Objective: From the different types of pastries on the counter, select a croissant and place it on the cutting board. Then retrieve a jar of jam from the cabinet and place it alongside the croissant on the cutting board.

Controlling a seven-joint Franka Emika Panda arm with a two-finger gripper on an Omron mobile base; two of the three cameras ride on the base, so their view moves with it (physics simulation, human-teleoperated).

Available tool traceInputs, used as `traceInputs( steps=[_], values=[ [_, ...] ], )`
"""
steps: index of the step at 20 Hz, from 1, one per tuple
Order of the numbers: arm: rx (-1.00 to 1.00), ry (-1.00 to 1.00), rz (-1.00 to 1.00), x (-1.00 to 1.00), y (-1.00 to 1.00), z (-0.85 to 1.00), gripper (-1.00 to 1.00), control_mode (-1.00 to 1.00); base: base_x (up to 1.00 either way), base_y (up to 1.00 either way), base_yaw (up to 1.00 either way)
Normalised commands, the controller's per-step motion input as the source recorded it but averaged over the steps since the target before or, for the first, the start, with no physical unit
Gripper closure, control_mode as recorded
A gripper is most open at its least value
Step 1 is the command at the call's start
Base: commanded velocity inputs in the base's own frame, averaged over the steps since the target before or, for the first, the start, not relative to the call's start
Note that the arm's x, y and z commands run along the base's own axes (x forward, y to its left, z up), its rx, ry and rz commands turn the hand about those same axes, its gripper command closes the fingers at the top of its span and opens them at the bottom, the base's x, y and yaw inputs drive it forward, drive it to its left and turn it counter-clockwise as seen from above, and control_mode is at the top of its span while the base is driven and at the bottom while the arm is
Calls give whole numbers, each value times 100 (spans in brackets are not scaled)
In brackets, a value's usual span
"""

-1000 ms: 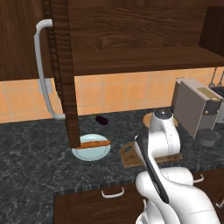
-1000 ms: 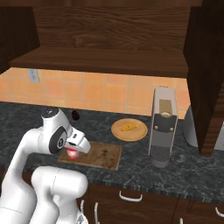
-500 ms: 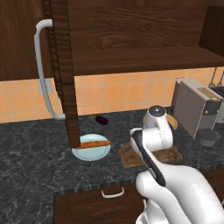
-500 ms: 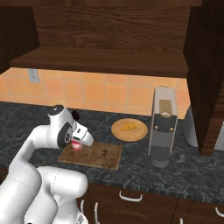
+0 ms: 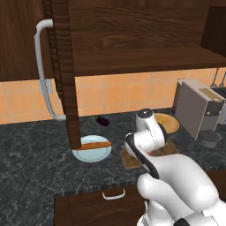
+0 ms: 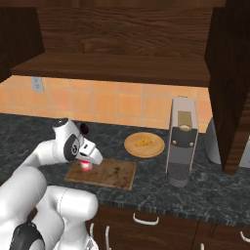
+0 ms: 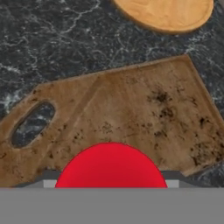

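Kitchen counter [image 5: 26,159] of dark veined stone under an orange tiled wall, listed by size. Upper cabinet: door [image 5: 62,75] swung open on edge toward the left base camera, presumably left so after the jar was fetched. Coffee machine [image 6: 181,141]: upright at the right of the counter, well apart from the work. Cutting board [image 6: 114,173]: flat near the counter's front edge, long axis along that edge, handle slot [image 7: 33,122] at the end nearest the arm. All of its face seen from the hand camera is bare, so no croissant lies there. Round wooden plate [image 6: 156,146]: just beyond the board's far corner, carrying a pale yellow pastry [image 6: 143,142], possibly the croissant. Blue plate [image 5: 88,154]: left of the board, beside the door's foot, holding a long brown pastry [image 5: 95,145] laid crosswise. Gripper [image 6: 87,163]: pointing straight down over the board's near left part, apparently clamped on the jam jar [image 6: 86,166]; its fingertips are hidden, so this is judged from the jar sitting directly beneath the hand. Jam jar: upright, red lid [image 7: 110,168] facing the hand camera, long axis vertical along the gripper's own line, base at or just above the board, which cannot be told apart. Held this way it can go down flat without tipping. Small dark item [image 5: 102,120]: by the wall, unidentified.
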Motion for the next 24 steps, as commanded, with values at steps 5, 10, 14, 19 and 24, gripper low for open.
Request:
traceInputs(
  steps=[5, 10, 14, 19, 24],
  values=[
    [1, -2, 0, 0, -1, -35, 100, -100, 0, 0, 0],
    [0, -4, 0, 8, -27, -55, 100, -100, 0, 0, 0],
    [1, 0, 0, -1, 0, -5, 100, -100, 0, 0, 0],
    [-1, 1, 0, 0, 0, -36, 100, -100, 0, 0, 0],
    [-4, 4, 0, 0, 0, -72, 100, -100, 0, 0, 0]
  ],
)
